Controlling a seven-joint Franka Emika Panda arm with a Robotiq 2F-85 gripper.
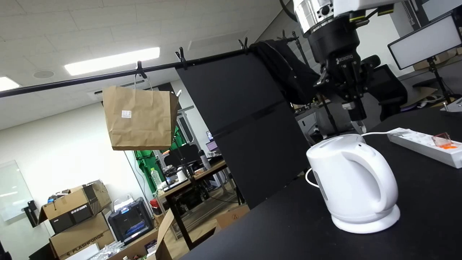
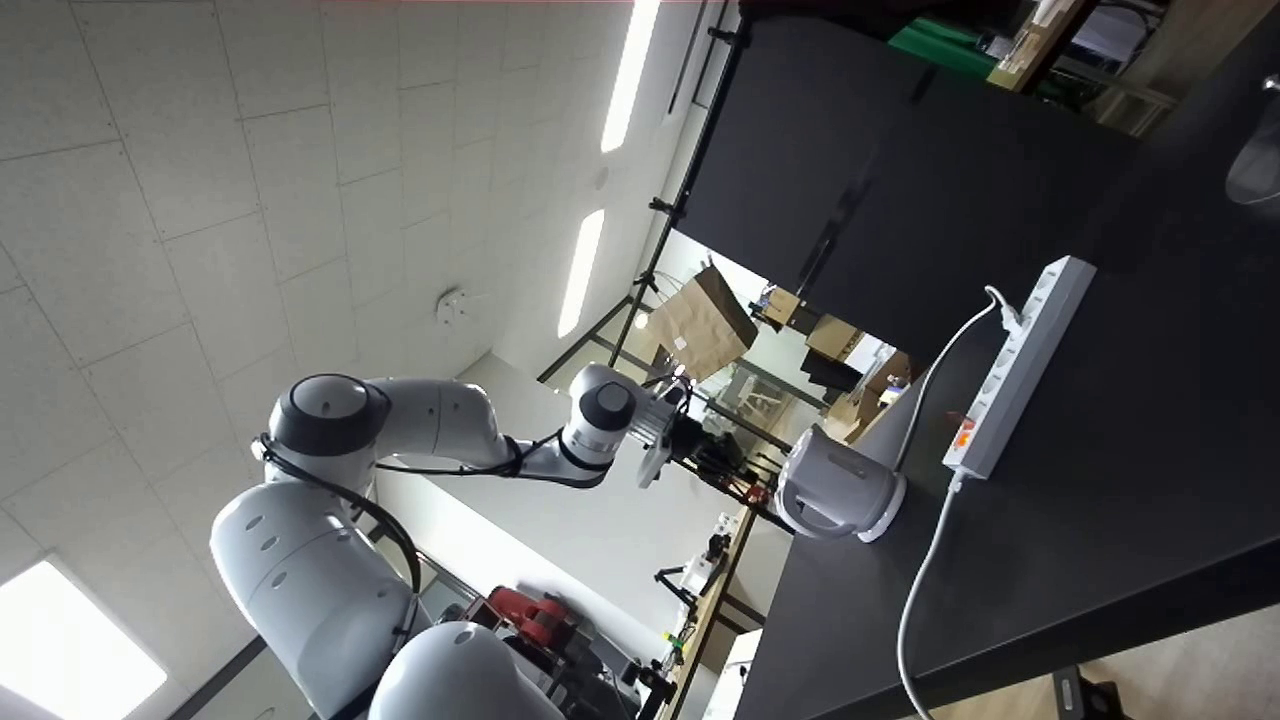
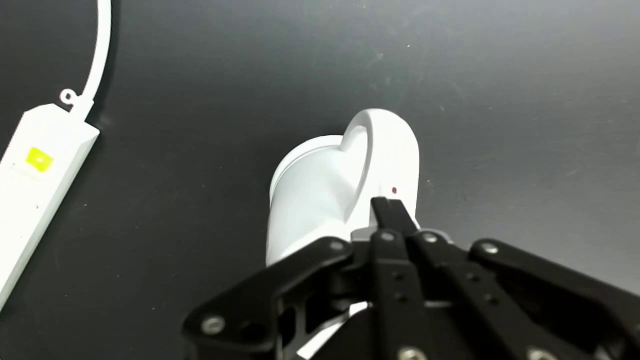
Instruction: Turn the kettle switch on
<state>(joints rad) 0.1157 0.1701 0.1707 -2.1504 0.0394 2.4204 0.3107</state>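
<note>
While looking through all three views, found no sure sign of the switch itself. Saw the hand (image 1: 357, 115) poised above the kettle (image 1: 343, 184), pointing down, with jaws together and nothing visible between them; took it as apart from the white plastic, though without certainty about the gap. Guessed at a press not yet made.

Feared, first of all, a push landing wide: in the wrist view, had much of the kettle's top hidden behind the hand, so would have blamed that unseen target for any pressure on the lid (image 1: 337, 142) or the handle (image 1: 383, 171) instead. Worried next about an off-line descent, likely to shove the kettle sideways and tilt it or slide it along, round base (image 1: 366, 222) and all; could not see any filling. Reckoned also with the white cord (image 1: 375, 133), running to the power strip (image 1: 420, 144) and liable to tug back in any such slide.

As for looks, noted a plain, rounded body, wider towards the bottom, standing upright on the black bench (image 1: 270, 224) near the power strip. Noticed a thick looped handle, a small dark-red dot (image 3: 394, 190) on its upper end, and a narrow grey strip (image 1: 320, 186) down the side, perhaps a water window.
</note>
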